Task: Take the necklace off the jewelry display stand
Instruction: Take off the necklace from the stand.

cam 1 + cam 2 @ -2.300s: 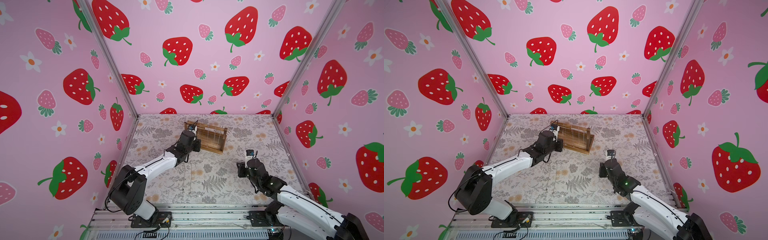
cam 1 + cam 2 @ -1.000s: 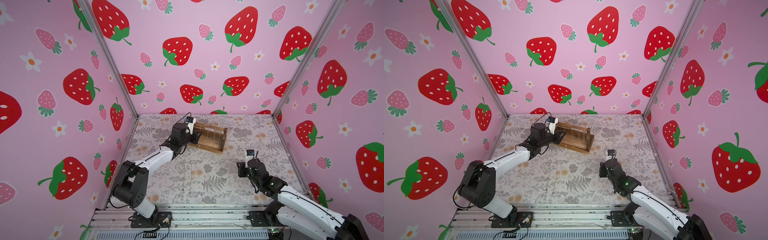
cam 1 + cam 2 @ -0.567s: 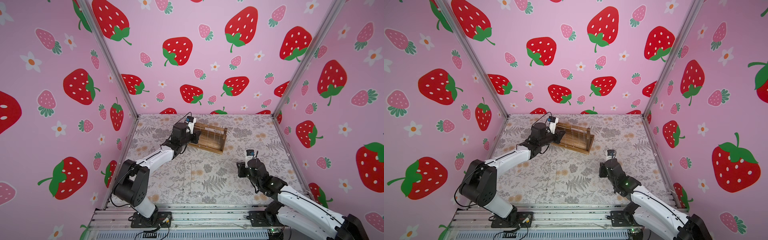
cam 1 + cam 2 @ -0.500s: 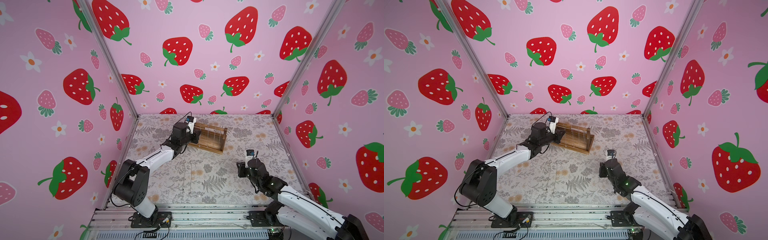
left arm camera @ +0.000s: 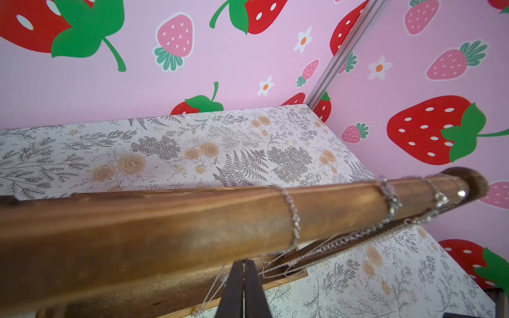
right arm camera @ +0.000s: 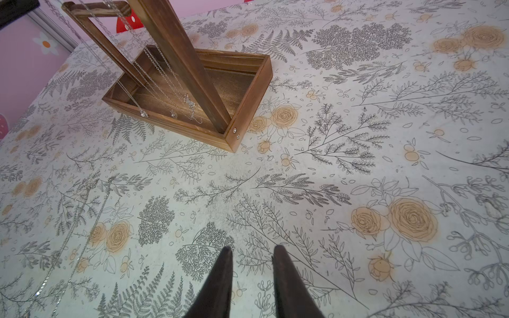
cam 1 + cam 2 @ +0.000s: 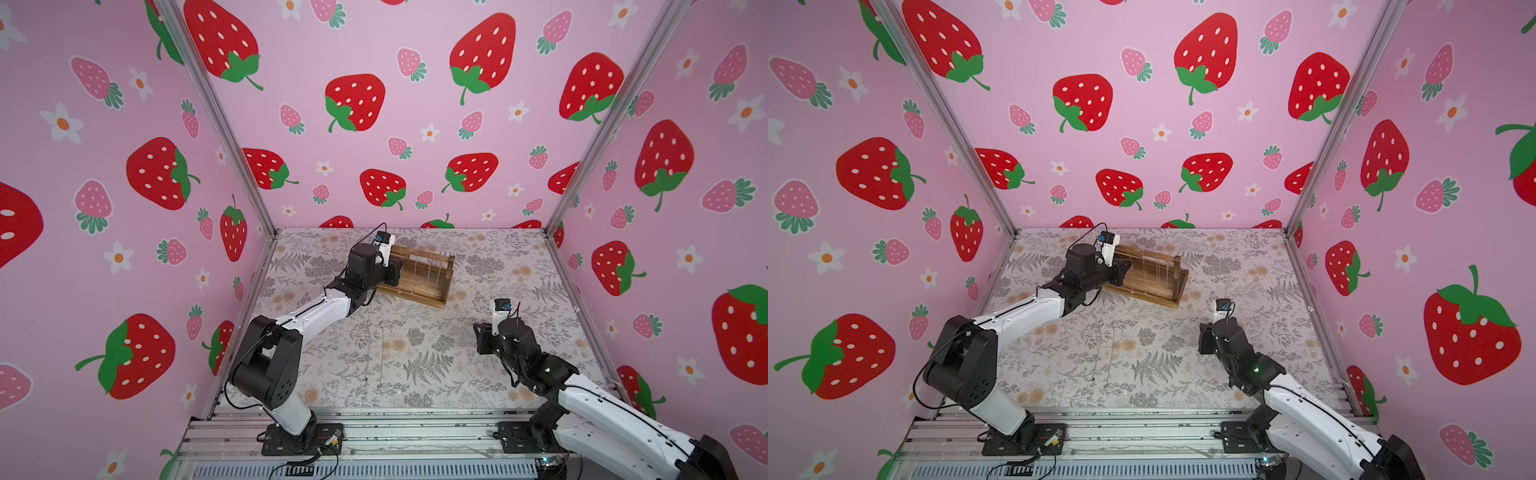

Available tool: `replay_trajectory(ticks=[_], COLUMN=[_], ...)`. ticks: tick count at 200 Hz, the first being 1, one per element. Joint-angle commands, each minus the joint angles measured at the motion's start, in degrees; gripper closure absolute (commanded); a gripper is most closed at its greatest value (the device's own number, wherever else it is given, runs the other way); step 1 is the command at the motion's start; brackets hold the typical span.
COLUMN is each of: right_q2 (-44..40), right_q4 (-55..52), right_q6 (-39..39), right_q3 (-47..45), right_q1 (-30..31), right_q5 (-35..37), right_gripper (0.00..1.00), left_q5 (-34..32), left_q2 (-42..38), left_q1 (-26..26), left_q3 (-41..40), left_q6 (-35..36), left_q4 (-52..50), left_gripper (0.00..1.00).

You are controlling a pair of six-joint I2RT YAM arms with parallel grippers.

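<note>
The jewelry display stand (image 7: 420, 275) stands upright toward the back of the bench (image 7: 415, 353). My left arm (image 7: 328, 305) reaches one end of it, with the left jaws just under the top bar (image 5: 192, 220). In the left wrist view they are pressed together, and a fine strand (image 5: 213, 288) runs down right at their tips. It looks like part of the necklace (image 5: 292, 217) looped over that bar. I judge it pinched, but I cannot tell for sure. The right jaws stand apart with nothing between them, hovering over bare bench well clear of the stand. To do this step well I would ease the chain slowly along the bar toward whichever end is open. I would not tug downward, because that only tightens the loop and could tip the rack. I'd check that the strand goes taut as I move; a slack strand would mean the pinch missed. The other chains (image 5: 391, 199) hang close beside, so a snag is my main worry, and the right arm could steady the tray.
</note>
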Motion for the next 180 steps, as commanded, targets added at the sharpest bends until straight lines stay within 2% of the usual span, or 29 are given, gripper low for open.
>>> replay_trajectory(ticks=[1, 75, 104, 113, 159, 172, 174, 180], right_q2=[-0.7, 0.1, 0.1, 0.2, 0.5, 0.4, 0.4, 0.3], right_q4=[1.0, 1.3, 1.3, 1.3, 1.5, 1.4, 1.4, 1.4], right_q6=[-0.5, -0.5, -0.5, -0.5, -0.5, -0.5, -0.4, -0.5], right_q3=[-0.1, -0.2, -0.2, -0.2, -0.1, -0.1, -0.1, -0.1], right_q1=[-0.3, -0.3, -0.4, -0.4, -0.4, -0.4, -0.4, -0.4], right_q5=[-0.3, -0.5, -0.3, -0.4, -0.5, -0.5, -0.4, -0.4], right_gripper=[0.72, 0.73, 0.73, 0.72, 0.72, 0.72, 0.73, 0.73], left_q5=[-0.8, -0.9, -1.3, -1.4, -1.8, -1.8, -1.8, -1.7], left_q2=[-0.9, 0.8, 0.9, 0.7, -1.3, -1.3, -1.4, -1.4], left_q1=[-0.3, -0.3, -0.5, -0.6, -0.6, -0.6, -0.6, -0.6], left_q3=[1.9, 3.7, 3.9, 3.7, 2.0, 1.6, 1.5, 1.2], left_q6=[0.8, 0.7, 1.1, 1.3, 1.8, 1.8, 1.8, 1.7], left_q4=[-0.6, -0.6, -1.1, -1.3, -2.4, -2.3, -2.3, -2.0], left_gripper=[0.87, 0.84, 0.93, 1.0, 1.0, 0.96, 0.92, 0.89])
